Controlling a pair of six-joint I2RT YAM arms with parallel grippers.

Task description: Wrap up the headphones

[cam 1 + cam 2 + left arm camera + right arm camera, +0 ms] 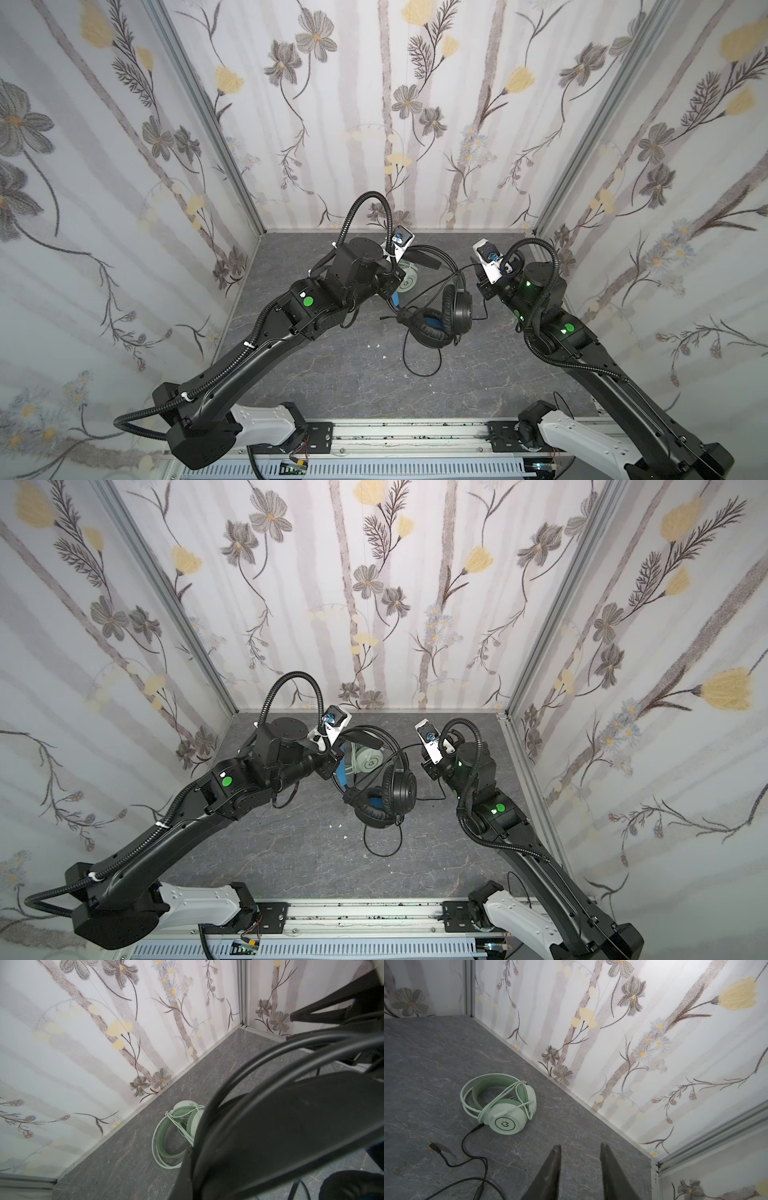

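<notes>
A grey, veined tabletop (332, 374) lay boxed in by floral-papered walls (374, 124). The mint-green headset (506, 1111) lay flat near the back wall, its whitish cable (500, 1099) wound around its headband and earcups. Just in front of it, toward the arm bases, the black headset (440, 316) hung tilted from its headband. The left gripper (391, 293) clamped that headband with its jaws fully closed, right at the green headset's left edge. Whether the black earcups touched the tabletop could not be told. The black cable (485, 1167) trailed loose in front of the green headset. To the green headset's right, the right gripper (580, 1147) hovered with jaws partly apart, holding nothing.
</notes>
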